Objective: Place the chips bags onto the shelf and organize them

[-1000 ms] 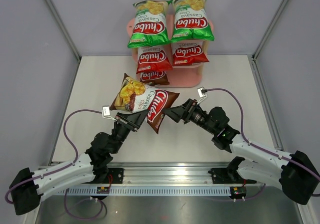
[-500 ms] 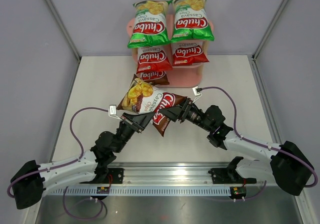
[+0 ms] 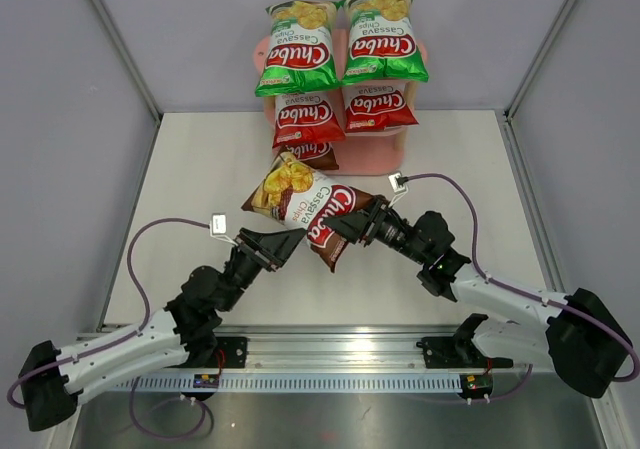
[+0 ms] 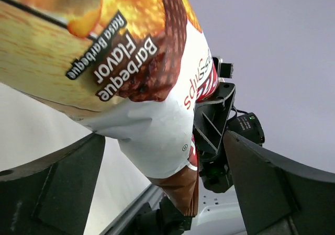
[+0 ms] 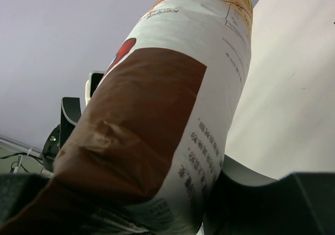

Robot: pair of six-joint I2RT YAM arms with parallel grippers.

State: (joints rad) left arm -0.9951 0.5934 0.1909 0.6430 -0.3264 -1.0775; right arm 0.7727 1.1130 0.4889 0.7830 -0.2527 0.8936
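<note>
The dark brown bag (image 3: 305,207) hangs in the air at the centre of the top view, tilted, with its upper end just below the front edge of the shelf (image 3: 375,157) and not touching it. The right gripper (image 3: 343,231) is clamped on the bag's lower right end. In its wrist view the crimped brown seam sits between the two fingers. The left gripper (image 3: 275,237) sits under the bag's lower left edge with its jaws spread wide. Its wrist view shows both fingers well apart with the bag above the gap.

White table (image 3: 190,199) shows to the left of the bag as far as the grey left wall (image 3: 60,169), and again to the right of the right arm. On the shelf at top centre, two green bags (image 3: 295,47) overhang the top board. Two red bags (image 3: 308,119) fill the middle tier. A second dark brown bag (image 3: 308,154) lies on the left of the lowest tier, with bare pink board beside it on the right.

Every bag reads "Chuba" in white on red, with "Cassava Chips". The left wrist view also reads "Barbeque Flavor" and "Rasa Barbeque".
</note>
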